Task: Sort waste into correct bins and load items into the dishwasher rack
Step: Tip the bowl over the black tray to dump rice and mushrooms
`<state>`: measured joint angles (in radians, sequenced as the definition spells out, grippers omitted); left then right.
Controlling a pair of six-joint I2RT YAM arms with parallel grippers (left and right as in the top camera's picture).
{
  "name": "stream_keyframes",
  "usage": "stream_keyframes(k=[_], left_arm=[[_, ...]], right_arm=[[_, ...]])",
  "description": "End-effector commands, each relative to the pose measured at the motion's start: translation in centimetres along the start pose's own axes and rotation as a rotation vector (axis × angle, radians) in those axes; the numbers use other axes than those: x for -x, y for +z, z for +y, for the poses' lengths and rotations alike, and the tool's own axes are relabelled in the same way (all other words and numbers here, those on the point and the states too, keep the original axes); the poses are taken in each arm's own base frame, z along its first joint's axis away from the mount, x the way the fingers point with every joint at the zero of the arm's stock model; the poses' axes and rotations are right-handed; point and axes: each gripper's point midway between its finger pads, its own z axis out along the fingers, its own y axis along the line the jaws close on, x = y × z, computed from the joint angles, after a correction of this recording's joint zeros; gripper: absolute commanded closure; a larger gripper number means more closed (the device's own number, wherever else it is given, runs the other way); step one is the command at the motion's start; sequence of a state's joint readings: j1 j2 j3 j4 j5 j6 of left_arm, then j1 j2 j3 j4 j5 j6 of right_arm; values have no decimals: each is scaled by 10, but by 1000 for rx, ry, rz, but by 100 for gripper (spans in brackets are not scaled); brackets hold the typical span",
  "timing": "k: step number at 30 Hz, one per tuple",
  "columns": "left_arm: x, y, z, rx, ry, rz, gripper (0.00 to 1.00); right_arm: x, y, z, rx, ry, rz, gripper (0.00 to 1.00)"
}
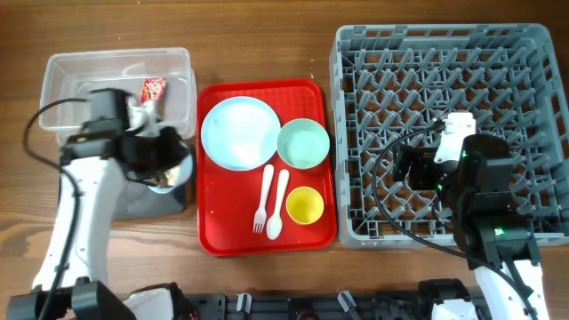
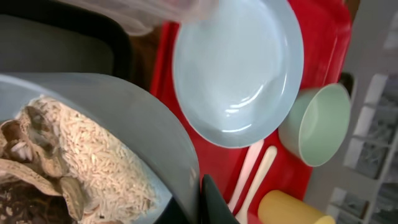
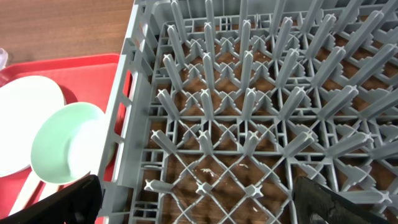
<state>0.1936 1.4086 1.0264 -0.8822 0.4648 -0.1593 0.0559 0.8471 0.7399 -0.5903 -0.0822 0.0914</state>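
**Student:** What occupied the left of the table?

**Instructor:** The clear tub (image 1: 67, 76) stood at the far left, with the red wrapper (image 1: 153, 88) lying inside it. Nearer than the tub, the left gripper (image 1: 164, 164) was clamped on the rim of the light blue bowl (image 2: 137, 118). It held the bowl over the black tray (image 1: 147, 203), and the food scraps (image 2: 81, 155) lay in the bowl.

**Student:** And the centre?

**Instructor:** The red serving tray (image 1: 209, 236) carried the light blue plate (image 1: 238, 132) at its far left. The pale green bowl (image 1: 303, 143) sat just right of the plate. The fork (image 1: 263, 200) and spoon (image 1: 277, 209) lay side by side nearer the viewer, and the yellow cup (image 1: 304, 205) stood at the near right.

**Student:** And the right?

**Instructor:** The dishwasher rack (image 1: 444, 53) stood beside the red tray. The right gripper (image 3: 196, 183) hung above the rack's upright pegs, toward the near side. Its fingers were spread wide and grasped nothing.
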Motion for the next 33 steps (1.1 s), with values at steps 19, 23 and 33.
stream_keyframes(k=[19, 23, 33], left_arm=[[61, -53, 22, -1000, -559, 10, 96], [63, -58, 21, -1032, -595, 21, 96], [54, -50, 8, -939, -484, 21, 96]], right_arm=[[9, -4, 2, 8, -10, -20, 0], [9, -4, 2, 8, -9, -20, 0], [9, -4, 2, 8, -10, -20, 0]])
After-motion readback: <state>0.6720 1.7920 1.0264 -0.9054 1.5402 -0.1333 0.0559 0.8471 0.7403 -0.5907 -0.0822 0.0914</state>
